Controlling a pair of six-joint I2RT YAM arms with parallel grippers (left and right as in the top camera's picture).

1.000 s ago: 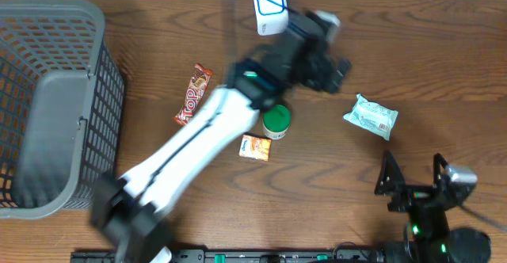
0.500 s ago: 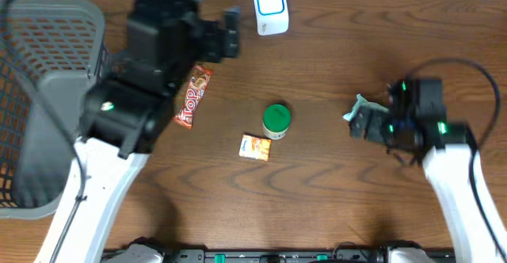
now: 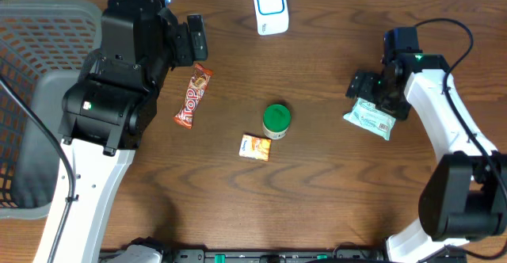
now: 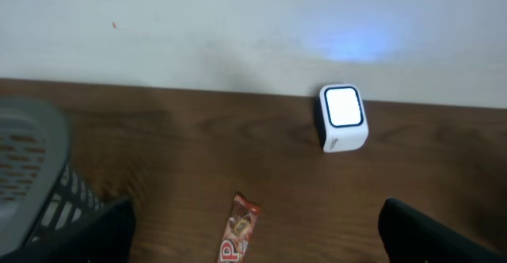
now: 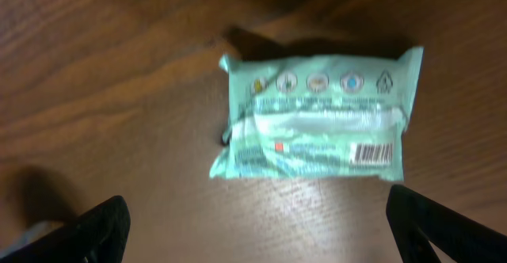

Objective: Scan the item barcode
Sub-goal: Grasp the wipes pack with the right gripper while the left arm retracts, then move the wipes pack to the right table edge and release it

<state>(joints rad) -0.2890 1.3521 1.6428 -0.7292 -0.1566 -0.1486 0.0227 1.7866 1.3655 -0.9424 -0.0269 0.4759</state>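
In the overhead view, a grey plastic basket (image 3: 47, 97) stands at the 9 o'clock edge of the brown wooden surface (image 3: 333, 192). Near it is the left claw (image 4: 255, 215), up above the surface. It is released: its two fingers stand wide apart and nothing is between them. Its camera looks toward the wall and sees the white barcode scanner (image 4: 343, 118), which has a light window on its face.

Under this claw lies a red candy bar (image 3: 194, 97) with the letters "TOP", at about 10 o'clock from a small can with a green lid (image 3: 276, 119) in the middle. Just beside the can, at 7 o'clock, lies a small orange packet (image 3: 255, 147). The scanner stands at the 12 o'clock edge.

At 3 o'clock from the can, well apart, a mint-green soft pack (image 5: 317, 116) lies flat on the surface, and its barcode (image 5: 372, 154) faces up. The right claw (image 5: 257, 214) hovers over this pack, also released. Its fingers are spread wide and do not grasp the pack.
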